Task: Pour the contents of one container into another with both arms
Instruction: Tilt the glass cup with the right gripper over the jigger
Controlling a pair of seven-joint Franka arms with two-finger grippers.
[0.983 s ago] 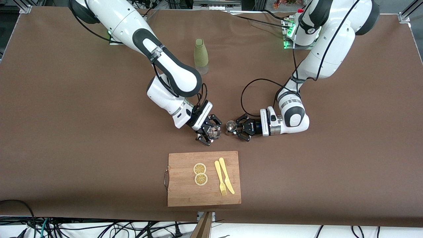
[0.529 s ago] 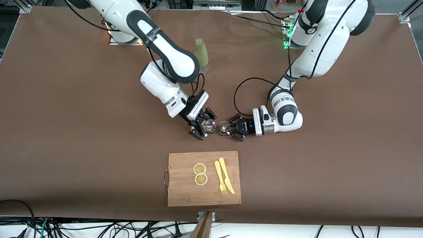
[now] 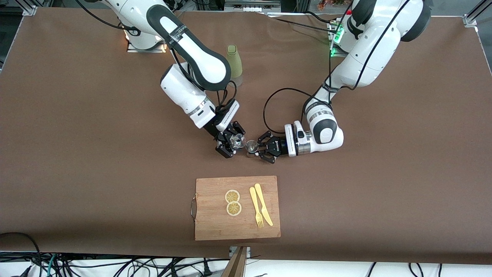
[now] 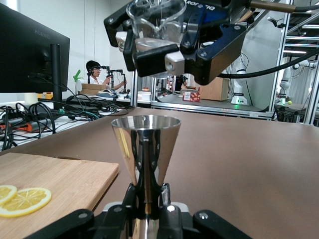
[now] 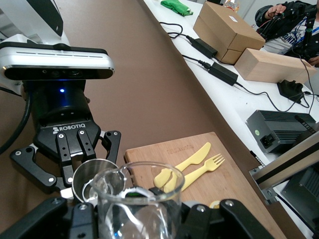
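**Two grippers, two cups, almost touching**

The right gripper [image 3: 231, 144] is clamped tight on a clear glass cup [image 3: 238, 142] and holds it up, tipped toward a shiny metal cup [image 3: 251, 146]. The left gripper [image 3: 261, 150] squeezes that metal cup by its thin middle and holds it low over the brown table [image 3: 77, 134]. The two cups are just beside each other.

The left wrist view shows what the high view cannot: the metal cup [image 4: 145, 149] stands upright like a cone, wide end up, and the glass cup [image 4: 157, 22] hangs above it in the right gripper [image 4: 154, 55]. The right wrist view looks down past the glass cup [image 5: 134, 201] into the metal cup [image 5: 94, 179] and shows the left gripper [image 5: 67, 167] head-on.

Nearer the front camera lies a wooden board [image 3: 215, 227] with two lemon slices [image 3: 233, 202], a yellow fork [image 3: 256, 208] and a yellow knife [image 3: 263, 204]. A green bottle [image 3: 234, 63] stands on the table near the right arm [image 3: 192, 57]. The left arm [image 3: 365, 50] reaches in from its end.
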